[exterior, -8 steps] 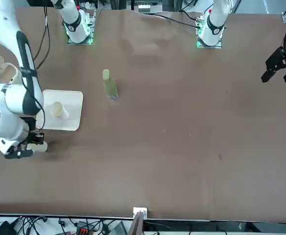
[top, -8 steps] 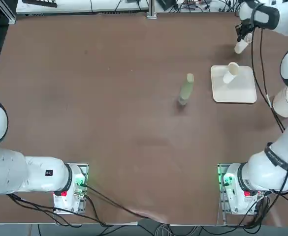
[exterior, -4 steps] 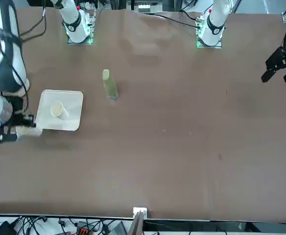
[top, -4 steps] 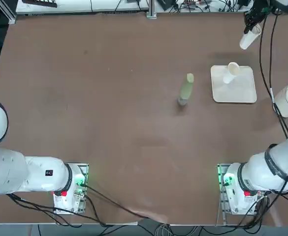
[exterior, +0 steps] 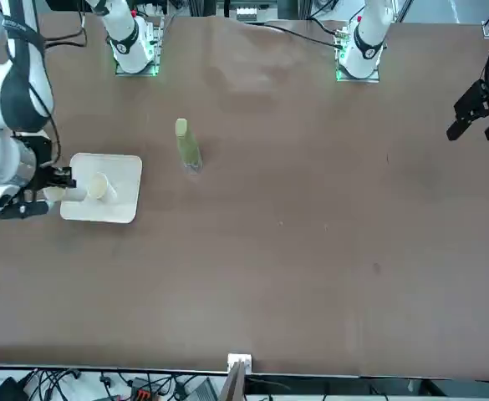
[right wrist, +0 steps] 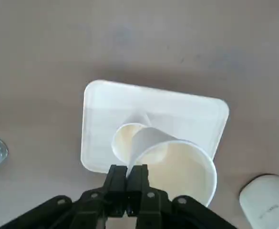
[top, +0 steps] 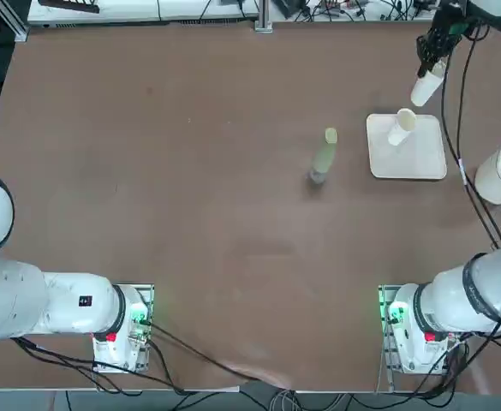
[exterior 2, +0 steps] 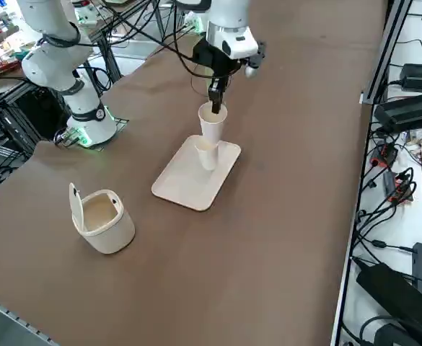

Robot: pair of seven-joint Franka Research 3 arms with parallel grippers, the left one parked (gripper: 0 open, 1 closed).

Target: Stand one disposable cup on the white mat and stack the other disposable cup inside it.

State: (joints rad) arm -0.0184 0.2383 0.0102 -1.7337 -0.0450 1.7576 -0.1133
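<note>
White open bin (top: 500, 175), right of the white mat (top: 421, 158); greenish bottle (top: 323, 157), left. One cup (top: 402, 127) stands on the mat. Beyond, the right gripper (right wrist: 129, 174) clenches the second cup's wall (top: 427, 86), nearer the mat than before.

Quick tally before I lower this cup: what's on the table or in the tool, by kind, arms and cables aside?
Disposable cups: 2 (standing cup; held cup in the right tool, near the mat's far edge)
White mat: 1
Green bottle: 1
White lidded bin: 1
Total: 5
</note>
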